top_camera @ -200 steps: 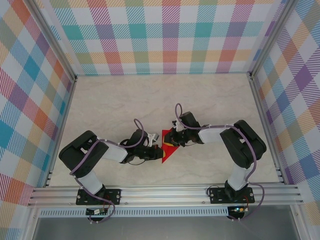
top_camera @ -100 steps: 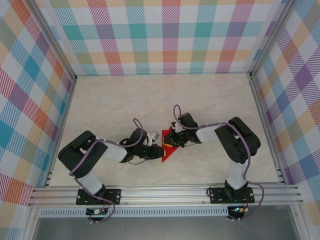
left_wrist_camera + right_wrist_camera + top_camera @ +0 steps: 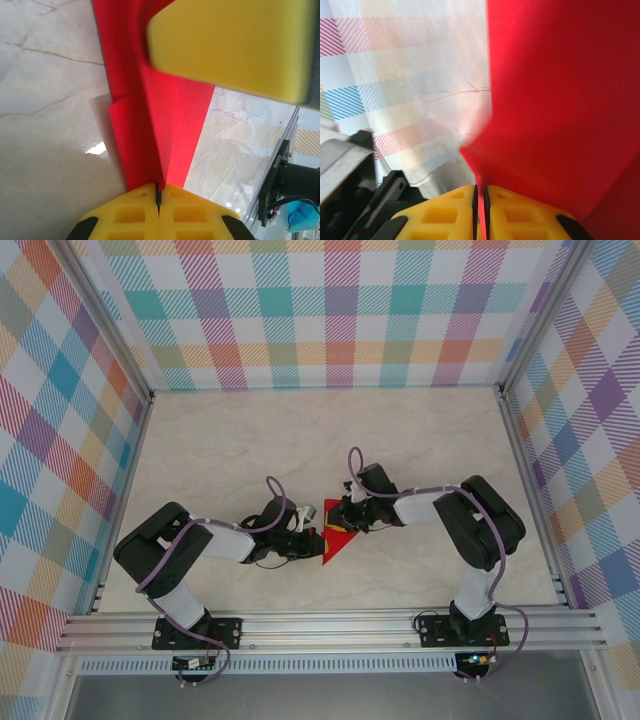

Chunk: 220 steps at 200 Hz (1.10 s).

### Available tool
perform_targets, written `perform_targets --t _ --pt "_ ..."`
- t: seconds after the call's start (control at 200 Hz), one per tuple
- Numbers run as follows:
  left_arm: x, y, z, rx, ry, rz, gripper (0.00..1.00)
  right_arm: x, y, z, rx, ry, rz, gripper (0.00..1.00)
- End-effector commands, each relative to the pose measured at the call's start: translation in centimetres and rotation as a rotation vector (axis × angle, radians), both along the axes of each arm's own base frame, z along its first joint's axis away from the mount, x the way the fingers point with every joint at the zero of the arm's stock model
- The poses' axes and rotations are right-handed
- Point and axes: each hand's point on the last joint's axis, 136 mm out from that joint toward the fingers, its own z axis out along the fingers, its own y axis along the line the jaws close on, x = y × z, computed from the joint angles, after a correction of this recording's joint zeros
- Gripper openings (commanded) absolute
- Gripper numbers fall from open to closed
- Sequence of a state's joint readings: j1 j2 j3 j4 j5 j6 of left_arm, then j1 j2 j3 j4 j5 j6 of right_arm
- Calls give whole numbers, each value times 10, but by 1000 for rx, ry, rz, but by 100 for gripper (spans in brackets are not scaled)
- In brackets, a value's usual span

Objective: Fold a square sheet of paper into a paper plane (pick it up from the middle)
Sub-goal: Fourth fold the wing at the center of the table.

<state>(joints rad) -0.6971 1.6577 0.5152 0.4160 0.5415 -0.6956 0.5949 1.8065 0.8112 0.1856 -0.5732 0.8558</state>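
Two claws on the red sheet of paper [image 3: 336, 546], which lies mid-fold on the table [image 3: 230, 440], near-centre between the arms: left claw [image 3: 314, 543] pressed together on a creased edge, right claw [image 3: 341, 518] pinching a fold from the opposite side. Versus a second ago, the paper is in the same spot, the right arm's elbow has drifted slightly left, and the left arm is roughly unchanged.

The paper [image 3: 333, 552] was bright red, the fingers [image 3: 130, 215] yellow, the table [image 3: 250, 440] cream marble, and the walls [image 3: 340, 310] pastel plaid in many colours.
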Motion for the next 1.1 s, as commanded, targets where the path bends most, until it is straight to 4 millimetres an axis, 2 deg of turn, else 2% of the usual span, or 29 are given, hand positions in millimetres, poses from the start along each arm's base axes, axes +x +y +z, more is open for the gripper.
perform_targets --t 0.0,0.12,0.235,0.44,0.635,0.925,1.095 --pt "-12 35 -46 191 98 80 0 8 -9 28 13 -84 -30 15" --pt "-13 30 -45 164 111 64 0 4 -12 31 6 -85 -24 15" --pt "-14 25 -44 140 122 52 0 -1 -7 31 39 -72 5 15" --pt "-13 24 -45 114 153 58 0 -8 2 19 46 -35 34 15" --pt "-14 20 -44 87 171 46 0 -3 5 12 39 -30 32 15" --pt "-17 25 -48 111 175 53 0 7 9 -3 21 -11 20 15" --pt "-18 28 -49 127 180 60 0 7 3 -17 -28 12 3 15"
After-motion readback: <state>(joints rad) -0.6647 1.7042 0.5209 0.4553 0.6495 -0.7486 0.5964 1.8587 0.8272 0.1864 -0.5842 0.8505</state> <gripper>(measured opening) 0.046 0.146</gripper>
